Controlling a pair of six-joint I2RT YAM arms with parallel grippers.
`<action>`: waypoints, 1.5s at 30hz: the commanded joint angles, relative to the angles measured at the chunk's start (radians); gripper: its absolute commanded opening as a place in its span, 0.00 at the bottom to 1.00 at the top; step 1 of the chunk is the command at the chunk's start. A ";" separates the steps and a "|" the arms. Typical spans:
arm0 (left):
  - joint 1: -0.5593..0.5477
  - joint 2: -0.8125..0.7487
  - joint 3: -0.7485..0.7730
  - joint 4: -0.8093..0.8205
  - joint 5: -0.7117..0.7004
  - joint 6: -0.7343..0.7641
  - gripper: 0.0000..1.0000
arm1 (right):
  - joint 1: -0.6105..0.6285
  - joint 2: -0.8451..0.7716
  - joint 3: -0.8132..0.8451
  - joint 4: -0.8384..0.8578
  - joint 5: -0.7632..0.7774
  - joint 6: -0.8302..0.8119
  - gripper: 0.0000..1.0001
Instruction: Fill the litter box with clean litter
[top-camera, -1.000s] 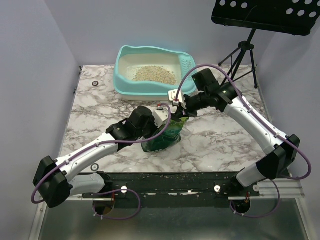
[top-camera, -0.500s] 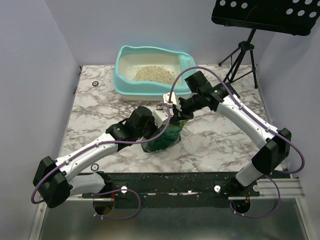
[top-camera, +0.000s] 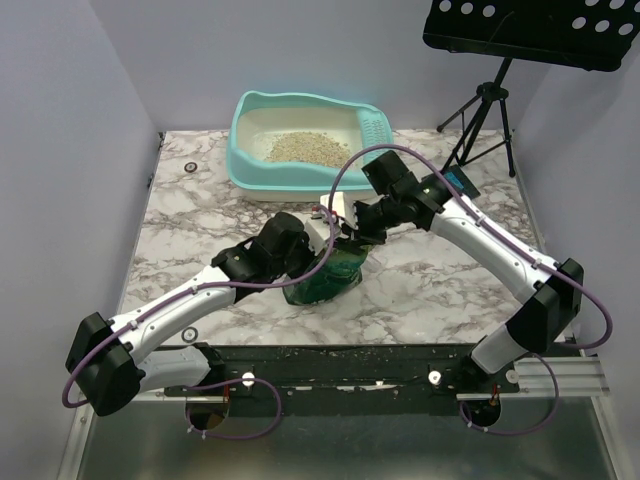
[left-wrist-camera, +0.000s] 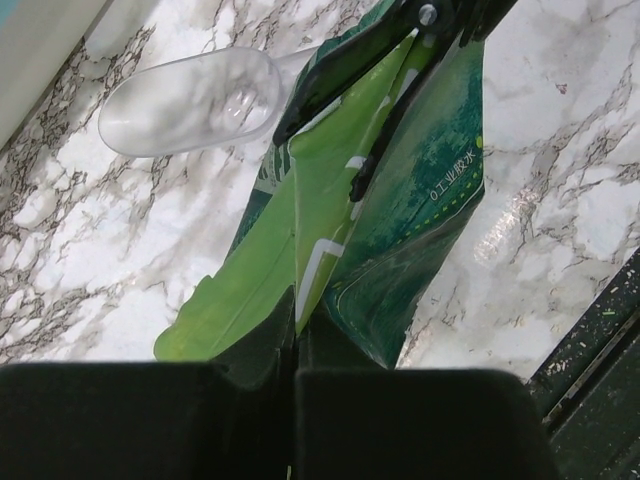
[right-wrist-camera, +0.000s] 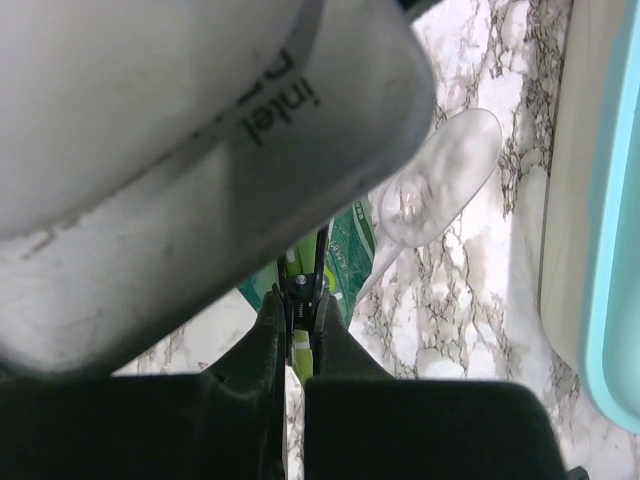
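Note:
The turquoise litter box (top-camera: 250, 170) stands at the back of the table with a patch of tan litter (top-camera: 300, 148) inside and a slotted turquoise grate (top-camera: 375, 127) at its right end. The green litter pouch (top-camera: 325, 277) stands upright mid-table. My left gripper (left-wrist-camera: 295, 340) is shut on the pouch's (left-wrist-camera: 420, 200) edge. A black clip (left-wrist-camera: 385, 45) is held open over the pouch top. My right gripper (right-wrist-camera: 303, 310) is shut on this clip (right-wrist-camera: 300, 288) from the other side. In the top view the two grippers meet over the pouch, left gripper (top-camera: 322, 240) and right gripper (top-camera: 347, 228).
A clear plastic scoop (left-wrist-camera: 190, 100) lies on the marble between the pouch and the litter box, also in the right wrist view (right-wrist-camera: 440, 180). A black music stand (top-camera: 520, 30) stands at the back right. A small round fitting (top-camera: 190, 167) sits at the back left.
My right arm has come down a little at the pouch top, and its gripper now sits on the black clip. The left arm and pouch have stayed put.

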 joint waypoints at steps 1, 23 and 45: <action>-0.001 -0.027 0.024 -0.032 -0.027 0.017 0.06 | 0.025 0.016 -0.055 -0.136 0.200 0.035 0.00; -0.001 -0.052 0.013 -0.027 -0.041 0.000 0.06 | 0.025 -0.030 -0.201 -0.002 0.037 0.126 0.19; -0.001 -0.050 0.010 -0.021 -0.049 -0.006 0.15 | 0.017 -0.192 -0.238 0.236 0.100 0.285 1.00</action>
